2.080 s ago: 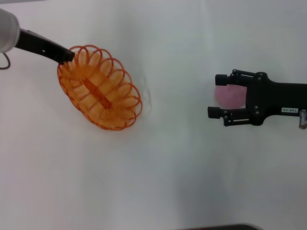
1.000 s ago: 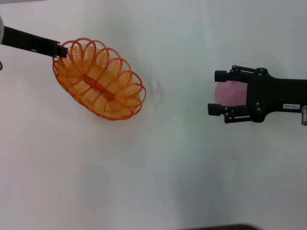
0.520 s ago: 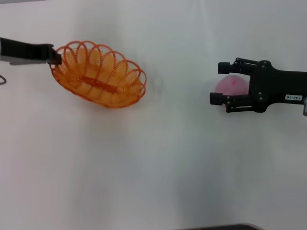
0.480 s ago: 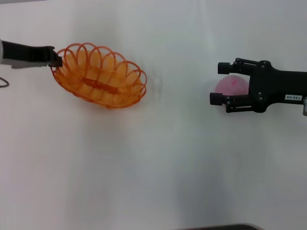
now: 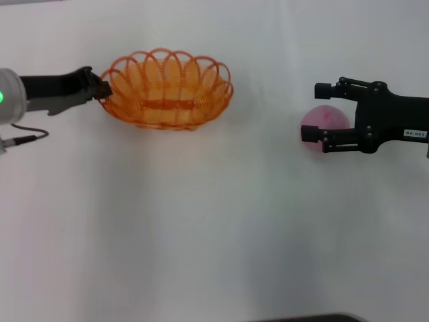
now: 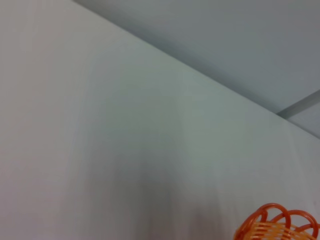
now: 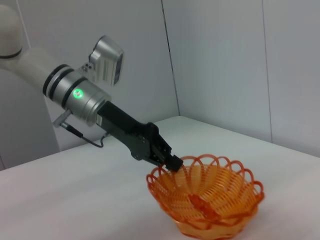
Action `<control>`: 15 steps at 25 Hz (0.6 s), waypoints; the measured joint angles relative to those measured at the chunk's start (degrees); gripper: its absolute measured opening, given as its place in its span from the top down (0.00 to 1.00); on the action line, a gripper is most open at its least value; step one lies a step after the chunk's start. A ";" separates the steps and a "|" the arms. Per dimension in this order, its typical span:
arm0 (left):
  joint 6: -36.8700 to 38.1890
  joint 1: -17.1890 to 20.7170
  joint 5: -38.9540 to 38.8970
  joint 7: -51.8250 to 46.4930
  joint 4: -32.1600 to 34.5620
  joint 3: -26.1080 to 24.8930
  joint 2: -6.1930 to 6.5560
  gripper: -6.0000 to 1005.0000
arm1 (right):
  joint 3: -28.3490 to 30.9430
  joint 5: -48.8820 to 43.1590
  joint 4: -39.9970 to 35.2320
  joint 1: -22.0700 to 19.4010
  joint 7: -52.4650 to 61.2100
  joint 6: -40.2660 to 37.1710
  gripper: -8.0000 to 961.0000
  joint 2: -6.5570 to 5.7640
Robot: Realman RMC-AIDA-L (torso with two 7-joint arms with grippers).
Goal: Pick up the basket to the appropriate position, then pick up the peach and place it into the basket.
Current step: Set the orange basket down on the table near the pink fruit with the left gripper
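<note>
The left gripper clenches the light, springy basket at its 9 o'clock rim; the right gripper hovers above the soft peach, unclosed.

Left hand reaches in from 9 o'clock, fingers clamped on the basket rim; right hand extends from 3 o'clock, fingers spread.

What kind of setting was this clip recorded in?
Probably a lab or robot test cell, not a home: a bare white table, plain grey wall panels, and only the basket and peach as props.
</note>
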 joint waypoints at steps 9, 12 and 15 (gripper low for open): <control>-7.99 5.09 -3.72 -3.37 -0.19 7.01 -0.01 0.95 | 0.71 0.22 -0.23 -0.32 0.46 -2.83 0.02 -1.61; -9.06 5.74 -3.76 -4.02 -0.04 8.23 -0.01 0.95 | 0.71 0.25 -0.36 -0.71 0.36 -3.14 0.02 -1.73; -9.51 6.02 -3.98 -4.11 0.03 8.88 -0.01 0.95 | 0.74 0.27 -0.36 -0.90 0.39 -3.97 0.02 -2.07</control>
